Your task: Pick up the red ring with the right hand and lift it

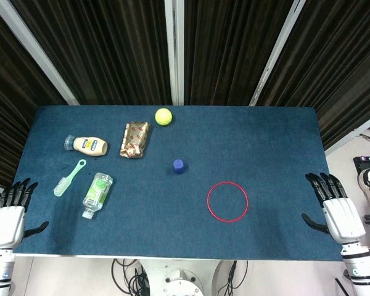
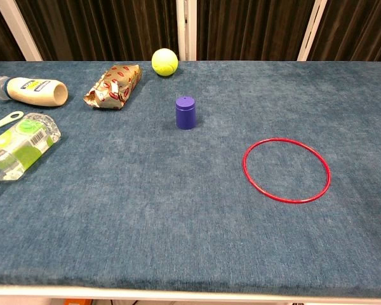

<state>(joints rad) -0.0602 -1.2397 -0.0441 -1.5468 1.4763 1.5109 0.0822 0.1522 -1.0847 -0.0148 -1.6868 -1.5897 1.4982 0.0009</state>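
While both hands hover above the near corners of the blue surface, the red ring lies flat and untouched on the cloth, toward 4 o'clock from the surface's middle in the head view. In the chest view the red ring sits at about 3 o'clock, well apart from everything else.

The right hand hangs at the right edge of the surface, at 3 o'clock from the ring and well apart from it, fingers spread and extended, thumb out to the side, holding nothing. The left hand mirrors it at the left edge, at 9 o'clock, fingers likewise apart and empty. Neither hand shows in the chest view.

A small blue cap stands upright near the middle, at 11 o'clock from the ring. A yellow tennis ball sits close to the far edge at 12 o'clock. Just beside it at 8 o'clock lies a crinkled snack packet. Further toward 9 o'clock a cream squeeze bottle lies on its side. Nearer the robot, a pale green brush lies aslant, and just beside it a clear bottle with a green label lies on its side, cap pointing toward the near edge.
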